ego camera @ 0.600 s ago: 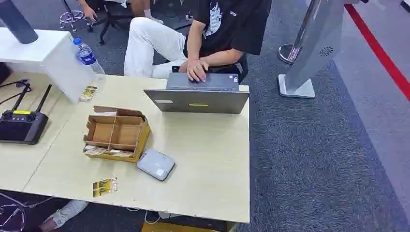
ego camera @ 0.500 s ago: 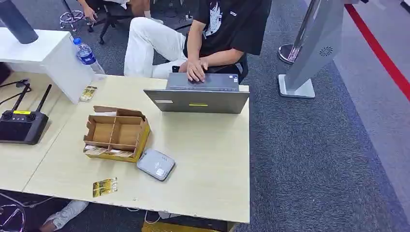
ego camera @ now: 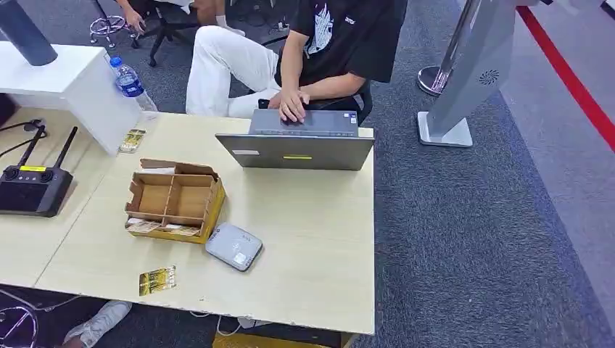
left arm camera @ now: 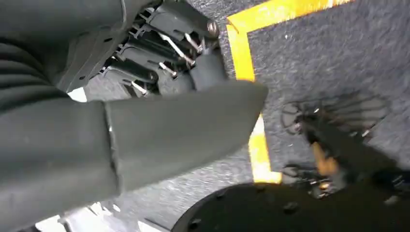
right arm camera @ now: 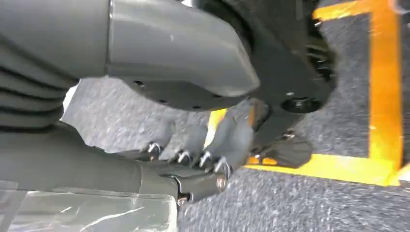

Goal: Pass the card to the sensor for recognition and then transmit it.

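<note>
A gold-patterned card [ego camera: 157, 280] lies flat near the front edge of the light wooden table [ego camera: 312, 239]. The grey rounded sensor [ego camera: 233, 246] sits just behind and to the right of it, beside an open cardboard box [ego camera: 175, 199] with dividers. A second similar card [ego camera: 133, 139] lies at the far left by a white stand. My left hand [left arm camera: 169, 125] hangs over grey carpet with its fingers apart, holding nothing. My right hand [right arm camera: 169, 53] also hangs over the carpet, holding nothing.
A person sits behind the table with a hand [ego camera: 294, 107] on a grey laptop [ego camera: 297, 148]. A black remote controller [ego camera: 32, 188] lies at the left, with a water bottle [ego camera: 130, 83] behind it. Yellow floor tape [right arm camera: 382, 87] runs below my hands.
Nothing on the table has moved. The person's hand shifts slightly on the laptop.
</note>
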Controlling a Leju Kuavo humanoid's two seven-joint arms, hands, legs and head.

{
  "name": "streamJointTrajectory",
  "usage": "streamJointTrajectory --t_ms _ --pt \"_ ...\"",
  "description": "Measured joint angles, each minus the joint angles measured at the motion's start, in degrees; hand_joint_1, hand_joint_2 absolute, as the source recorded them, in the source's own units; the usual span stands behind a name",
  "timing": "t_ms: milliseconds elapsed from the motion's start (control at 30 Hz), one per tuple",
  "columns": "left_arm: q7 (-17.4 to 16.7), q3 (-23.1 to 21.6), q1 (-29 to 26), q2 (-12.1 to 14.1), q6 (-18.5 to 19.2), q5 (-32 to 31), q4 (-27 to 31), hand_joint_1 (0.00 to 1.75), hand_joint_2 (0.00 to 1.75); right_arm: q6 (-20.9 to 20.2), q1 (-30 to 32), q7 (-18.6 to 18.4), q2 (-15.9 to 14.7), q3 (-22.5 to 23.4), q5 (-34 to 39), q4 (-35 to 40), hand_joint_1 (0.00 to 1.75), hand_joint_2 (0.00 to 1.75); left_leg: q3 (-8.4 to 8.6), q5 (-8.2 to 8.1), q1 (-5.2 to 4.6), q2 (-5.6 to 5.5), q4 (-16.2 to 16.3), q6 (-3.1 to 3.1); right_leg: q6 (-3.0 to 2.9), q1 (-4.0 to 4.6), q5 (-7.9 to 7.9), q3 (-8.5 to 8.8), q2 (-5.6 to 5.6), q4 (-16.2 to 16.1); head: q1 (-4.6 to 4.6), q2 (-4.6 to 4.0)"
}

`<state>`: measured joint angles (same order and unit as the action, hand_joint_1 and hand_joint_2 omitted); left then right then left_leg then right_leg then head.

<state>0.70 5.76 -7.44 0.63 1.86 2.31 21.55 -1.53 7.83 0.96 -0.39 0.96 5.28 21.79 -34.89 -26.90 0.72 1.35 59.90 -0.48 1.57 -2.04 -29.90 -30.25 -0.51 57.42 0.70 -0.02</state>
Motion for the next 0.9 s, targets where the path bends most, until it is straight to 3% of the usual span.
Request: streamJointTrajectory --t_ms 333,633,900 --pt "2.8 13.7 2.3 2.5 4.5 6.3 0.0 0.00 1.75 -1.8 -2.1 2.2 -0.9 2.1 12.9 -2.0 0.00 1.75 -0.01 0.04 0.00 0.00 0.0 0.02 0.01 0.00 0.02 0.00 0.00 0.0 0.00 0.00" --pt "7.7 28.2 5.1 5.3 9.2 12.9 0.4 0.00 1.75 -2.6 -4.0 3.9 -1.1 4.4 22.2 -4.0 0.00 1.75 0.00 0.08 0.01 0.01 0.0 0.04 0.00 0.00 0.03 -0.01 0.01 0.0 -0.02 0.00" --pt "12.4 36.3 7.6 4.7 12.1 14.3 11.5 0.00 1.75 -3.0 -4.9 4.1 -1.0 6.7 28.2 -5.3 0.00 1.75 0.00 0.14 0.01 0.00 0.0 0.03 -0.01 0.00 0.10 -0.01 0.01 0.0 -0.04 0.00"
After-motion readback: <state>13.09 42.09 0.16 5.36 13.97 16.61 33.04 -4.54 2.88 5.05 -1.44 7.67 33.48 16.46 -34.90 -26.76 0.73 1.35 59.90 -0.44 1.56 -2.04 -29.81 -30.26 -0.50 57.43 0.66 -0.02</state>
